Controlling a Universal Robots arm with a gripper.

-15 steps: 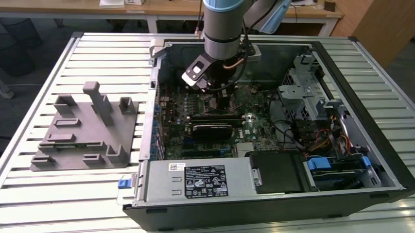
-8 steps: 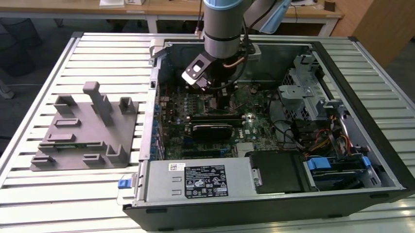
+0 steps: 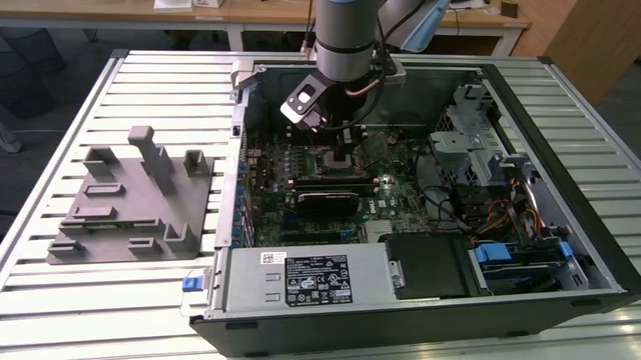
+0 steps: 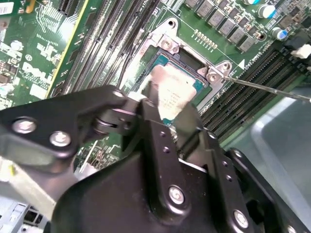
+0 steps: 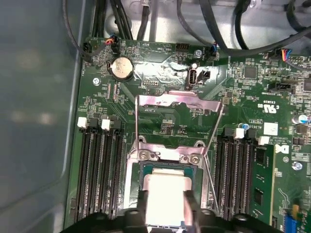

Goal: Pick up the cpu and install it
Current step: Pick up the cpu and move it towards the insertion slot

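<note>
The arm reaches down into the open computer case (image 3: 591, 247), and in the first wrist view the gripper (image 5: 165, 208) hangs right over the processor socket (image 5: 167, 154) on the green board. Its fingers (image 5: 142, 206) are closing on the cpu (image 5: 165, 191) at two opposite edges. The silvery square is level below them, within the outline of the socket's opening. Whether it touches the seat, I cannot tell.

The socket's metal hold-down frame (image 5: 180, 102) is swung up and back, so the opening is uncovered. Rows of black memory slots (image 5: 99, 165) run on either side of the socket, and a coin battery (image 5: 121, 68) lies beyond the raised frame.

That chip looks light, thin and rigid, with a smooth metal lid that would slip under a loose grip. I'd judge the underside and the socket contacts to be the delicate part, so the bare edges are the right place to hold it — kept flat, not tilted.

As for writing, faint print shows on the chip's lid and white lettering on the board, too small to make out. Well away from the socket, a white sticker (image 3: 318, 279) sits on the power supply, and the grey fixture (image 3: 125, 199) stands outside the case on the slatted surface (image 3: 100, 300).
</note>
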